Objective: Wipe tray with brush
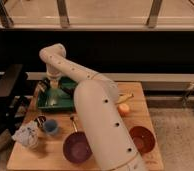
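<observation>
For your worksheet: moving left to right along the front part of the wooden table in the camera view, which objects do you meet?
Crumpled white bag → small blue cup → round purple bowl → round reddish-brown bowl. The gripper is farther back, over the shallow green plastic tray.
</observation>
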Robot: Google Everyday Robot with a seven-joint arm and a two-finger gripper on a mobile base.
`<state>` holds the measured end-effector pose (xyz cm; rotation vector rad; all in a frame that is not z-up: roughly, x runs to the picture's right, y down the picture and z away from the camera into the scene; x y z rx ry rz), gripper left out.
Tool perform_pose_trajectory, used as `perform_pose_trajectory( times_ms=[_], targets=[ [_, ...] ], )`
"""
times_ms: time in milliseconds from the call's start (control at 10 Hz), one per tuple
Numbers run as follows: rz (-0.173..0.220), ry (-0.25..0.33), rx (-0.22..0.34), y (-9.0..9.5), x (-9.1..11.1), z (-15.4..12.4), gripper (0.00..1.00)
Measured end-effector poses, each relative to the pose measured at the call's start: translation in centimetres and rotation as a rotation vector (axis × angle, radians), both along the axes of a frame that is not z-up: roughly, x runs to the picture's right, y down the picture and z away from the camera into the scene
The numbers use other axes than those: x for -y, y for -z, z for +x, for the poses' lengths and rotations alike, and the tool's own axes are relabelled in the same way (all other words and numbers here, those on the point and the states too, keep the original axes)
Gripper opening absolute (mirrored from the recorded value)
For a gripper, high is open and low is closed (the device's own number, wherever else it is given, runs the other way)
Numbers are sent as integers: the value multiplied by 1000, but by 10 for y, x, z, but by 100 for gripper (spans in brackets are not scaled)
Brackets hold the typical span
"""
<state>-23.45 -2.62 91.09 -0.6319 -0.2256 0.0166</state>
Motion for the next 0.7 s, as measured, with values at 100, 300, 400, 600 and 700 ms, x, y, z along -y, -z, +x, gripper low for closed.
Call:
perform_pose_trajectory(
  times_ms=[100,300,400,600,700],
  targets=[
    [-4,-10,-8,1,-3,8,0],
    [-2,-39,-43,4,-4,43,0],
    [4,-53,-62,6,-1,60,0],
    [15,-75,-71,10,12,70,2],
    [12,-80,-57,12,16,70,5]
  ],
)
